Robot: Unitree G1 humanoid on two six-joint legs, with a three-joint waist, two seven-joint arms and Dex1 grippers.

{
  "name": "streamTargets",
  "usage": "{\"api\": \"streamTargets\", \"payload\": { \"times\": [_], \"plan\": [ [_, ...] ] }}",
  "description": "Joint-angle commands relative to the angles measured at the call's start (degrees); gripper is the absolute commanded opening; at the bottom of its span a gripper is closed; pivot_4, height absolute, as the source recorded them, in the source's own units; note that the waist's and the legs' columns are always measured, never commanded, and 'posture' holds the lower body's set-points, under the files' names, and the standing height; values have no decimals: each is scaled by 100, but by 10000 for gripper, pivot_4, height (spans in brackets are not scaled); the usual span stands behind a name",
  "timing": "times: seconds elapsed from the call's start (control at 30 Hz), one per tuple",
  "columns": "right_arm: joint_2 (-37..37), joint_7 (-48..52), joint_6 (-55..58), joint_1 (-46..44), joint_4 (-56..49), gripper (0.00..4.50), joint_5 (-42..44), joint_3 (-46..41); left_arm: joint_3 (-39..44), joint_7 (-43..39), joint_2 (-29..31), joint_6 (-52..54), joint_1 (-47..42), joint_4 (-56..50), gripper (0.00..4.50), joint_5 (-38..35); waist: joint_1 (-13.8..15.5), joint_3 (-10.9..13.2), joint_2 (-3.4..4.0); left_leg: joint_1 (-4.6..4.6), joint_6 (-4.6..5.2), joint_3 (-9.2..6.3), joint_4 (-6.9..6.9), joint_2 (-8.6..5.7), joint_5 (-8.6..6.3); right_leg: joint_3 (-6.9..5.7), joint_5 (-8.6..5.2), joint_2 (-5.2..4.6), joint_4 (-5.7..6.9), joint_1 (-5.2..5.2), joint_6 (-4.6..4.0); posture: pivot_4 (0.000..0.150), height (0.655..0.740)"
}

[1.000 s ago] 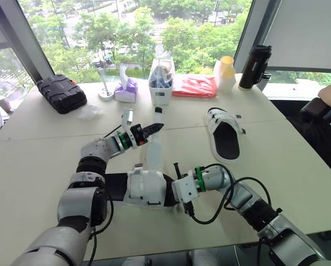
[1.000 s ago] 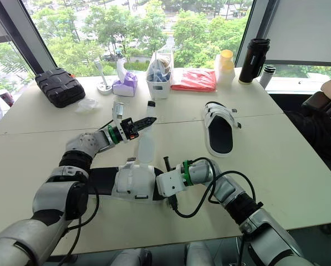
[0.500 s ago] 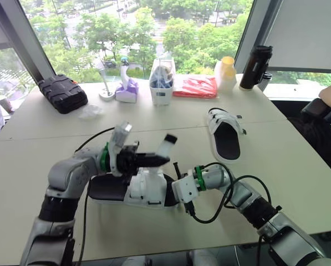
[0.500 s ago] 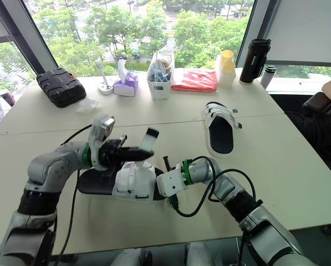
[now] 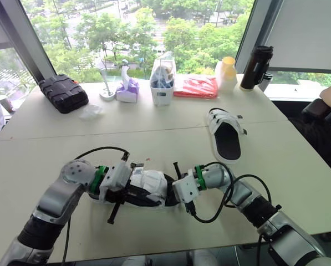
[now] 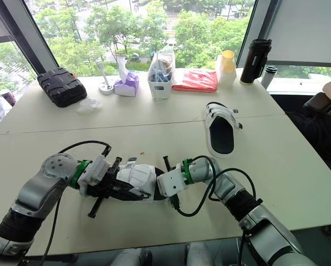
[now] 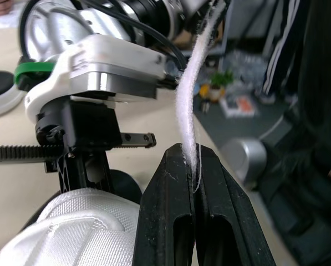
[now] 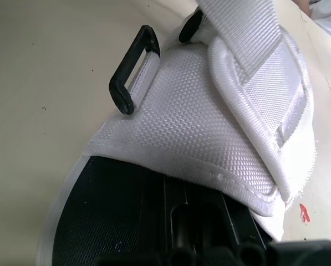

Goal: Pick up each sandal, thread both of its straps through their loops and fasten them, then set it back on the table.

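Left fingers (image 7: pixel 171 221) dropped onto near sandal (image 5: pixel 151 182), pinching white strap (image 7: pixel 188 111); far sandal (image 5: pixel 226 136) apart; two sandals total.

— That sandal (image 8: pixel 209 111) of yours, cloth?
— Yep, you've got coarse white woven fabric there, fuzzy strap (image 7: pixel 186 111) edge, smooth black plastic loop (image 8: pixel 116 83). Your left fingers (image 7: pixel 165 221) look matt black plastic; worktop's (image 8: pixel 37 100) smooth, matt beige.

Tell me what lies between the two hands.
The near sandal, in both eye views: the left hand is shut on its white strap, and the right hand sits against the sandal's other end.
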Motion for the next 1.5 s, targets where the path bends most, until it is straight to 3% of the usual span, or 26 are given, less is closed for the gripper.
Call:
{"api": "streamTargets", "payload": {
  "times": [0.03, 0.13, 0.27, 0.37, 0.63, 0.83, 1.03, 1.23, 1.5],
  "plan": [
    [-121, 151, 143, 105, 507, 0, -415, 180, -44, -154, 9, -1169, -7, 65, 687, 333, 4, 0, 0, 0, 0, 0, 0, 0, 0, 0, 0, 0, 0, 0, 0, 1500, 7400],
    [-117, 141, 117, 104, 543, 0, -424, 190, -56, -95, 0, -1566, -52, 169, 9476, 382, 4, 0, 0, 0, 1, 1, 0, 0, 0, 0, 0, -1, -1, 1, -1, 1500, 7400],
    [-109, 118, 79, 83, 583, 0, -436, 195, 19, -220, 24, -2876, -202, 365, 29276, 515, 5, 0, 0, 0, 2, 0, 1, 0, 0, 0, 0, -1, -1, 1, -1, 1500, 7400],
    [-103, 107, 39, 64, 624, 0, -453, 205, 191, -211, 355, -3181, -62, 290, 44014, 465, -4, -1, 1, 1, 2, 1, 1, 0, 0, 0, 0, -1, 0, 2, -3, 1500, 7400],
    [-82, 70, -61, 44, 716, 0, -476, 214, 760, -113, 1364, -3517, 1250, 510, 44601, 276, -17, 2, 12, 2, 10, 3, -2, 3, -4, 2, -1, 1, 0, -1, -3, 1500, 7400],
    [-82, 44, -94, 47, 742, 0, -487, 211, 1181, 1194, 1553, -641, 2782, -489, 44601, -1015, -16, 4, 13, 7, 16, 3, -2, 6, -7, 3, -18, 2, 5, 2, 23, 1500, 7400],
    [-91, -41, -69, 71, 668, 0, -512, 178, 936, 2436, 1289, 1497, 3143, -1526, 44601, -2096, -21, 3, 15, 10, 15, -1, 3, 8, -6, 0, -18, 4, 10, 6, 24, 1500, 7400],
    [-118, -5, 104, 232, 379, 0, -425, 139, 409, 3509, 602, 2564, 2810, -1409, 44601, -1881, 7, 1, 19, 9, 14, -1, 4, 6, -6, 0, -11, 4, 9, 6, 14, 1500, 7400],
    [-215, -15, 254, 369, 118, 0, -447, 55, 232, 3967, -167, 3699, 2375, -1051, 44601, -2346, 18, 1, 19, 5, 14, -1, 3, 1, -7, 0, -3, 0, 4, 4, 2, 1500, 7400]
  ]
}}
